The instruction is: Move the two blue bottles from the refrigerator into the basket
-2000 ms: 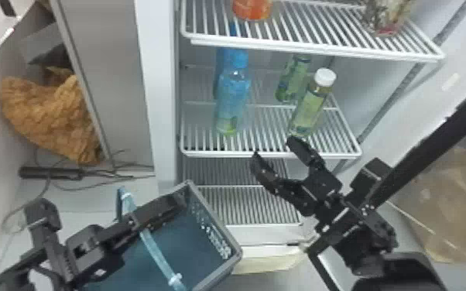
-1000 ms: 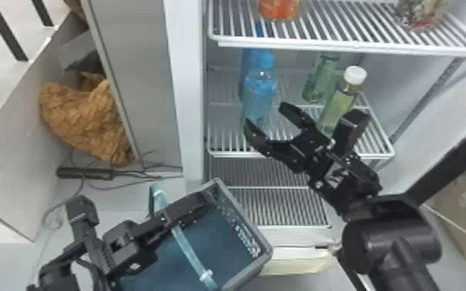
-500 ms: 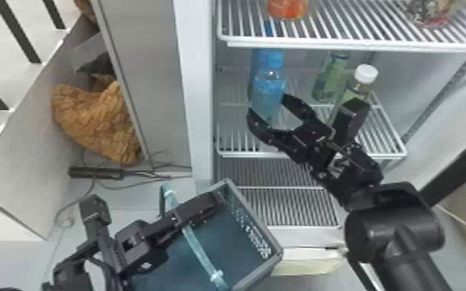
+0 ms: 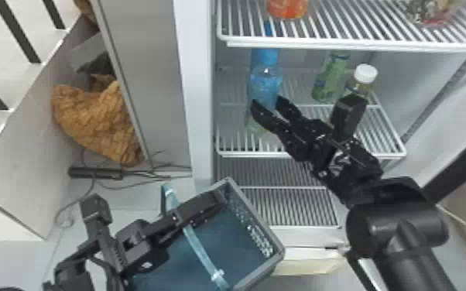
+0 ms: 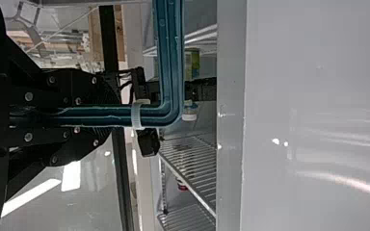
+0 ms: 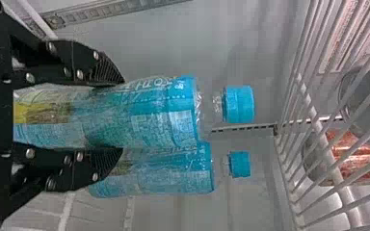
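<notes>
Evidently the right gripper [image 4: 266, 100] was at the middle shelf [image 4: 244, 154], near its left front corner, with the near blue bottle [image 4: 266, 82] between its fingers. In the right wrist view, the right gripper [image 6: 122, 115] was narrowed to the bottle's width, one finger along each side of it, below the blue label's upper end. That bottle stood upright, cap on. The far blue bottle [image 6: 168, 174] stood just behind it, nearer the shelf's back edge and along the left side, also capped.

Toward the shelf's right edge stood a white-capped bottle [image 4: 365, 73], partly hidden by the right arm, and a green bottle [image 4: 331, 75] farther back. The upper shelf [image 4: 321, 45] carried an orange container [image 4: 287, 7] near its front edge, toward its left end, and a patterned package [image 4: 429, 11] farther right.

Outside the refrigerator, lower and to the left, sat the basket [image 4: 257, 214], tilted in the head view, with neither blue bottle in it. The left gripper [image 4: 215, 199] was over the basket; in the left wrist view, the left gripper [image 5: 107, 115] was closed around the basket's blue handle [image 5: 171, 57], just beside a white clip [image 5: 137, 114] near the handle's corner.
</notes>
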`<action>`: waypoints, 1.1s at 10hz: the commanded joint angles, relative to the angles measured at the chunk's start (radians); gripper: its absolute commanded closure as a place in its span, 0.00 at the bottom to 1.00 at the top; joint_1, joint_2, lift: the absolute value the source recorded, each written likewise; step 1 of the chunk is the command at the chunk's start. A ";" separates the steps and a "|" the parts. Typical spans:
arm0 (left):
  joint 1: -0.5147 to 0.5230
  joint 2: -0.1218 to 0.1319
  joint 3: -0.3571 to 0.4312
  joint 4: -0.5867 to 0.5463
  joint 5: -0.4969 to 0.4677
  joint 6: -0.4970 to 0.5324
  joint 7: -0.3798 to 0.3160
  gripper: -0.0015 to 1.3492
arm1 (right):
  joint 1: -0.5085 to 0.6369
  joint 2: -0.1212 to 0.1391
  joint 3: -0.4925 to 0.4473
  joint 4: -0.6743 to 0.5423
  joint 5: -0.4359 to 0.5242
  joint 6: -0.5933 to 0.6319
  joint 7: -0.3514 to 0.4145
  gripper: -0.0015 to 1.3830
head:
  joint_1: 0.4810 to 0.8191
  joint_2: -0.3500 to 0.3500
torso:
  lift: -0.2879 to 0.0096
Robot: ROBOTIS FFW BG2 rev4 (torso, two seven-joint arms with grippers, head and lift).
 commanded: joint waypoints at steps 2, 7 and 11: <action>0.000 0.001 -0.003 0.000 0.000 -0.001 0.000 0.89 | 0.027 0.000 -0.023 -0.040 0.013 -0.001 -0.004 0.93 | 0.63 0.39 | 0.23; 0.005 0.003 -0.003 0.000 0.002 -0.001 0.000 0.89 | 0.135 -0.015 -0.059 -0.165 -0.017 0.035 0.002 0.93 | 0.63 0.36 | 0.23; 0.010 0.005 -0.003 0.000 0.004 -0.001 0.000 0.89 | 0.233 -0.035 -0.099 -0.312 -0.027 0.092 0.027 0.93 | 0.63 0.35 | 0.23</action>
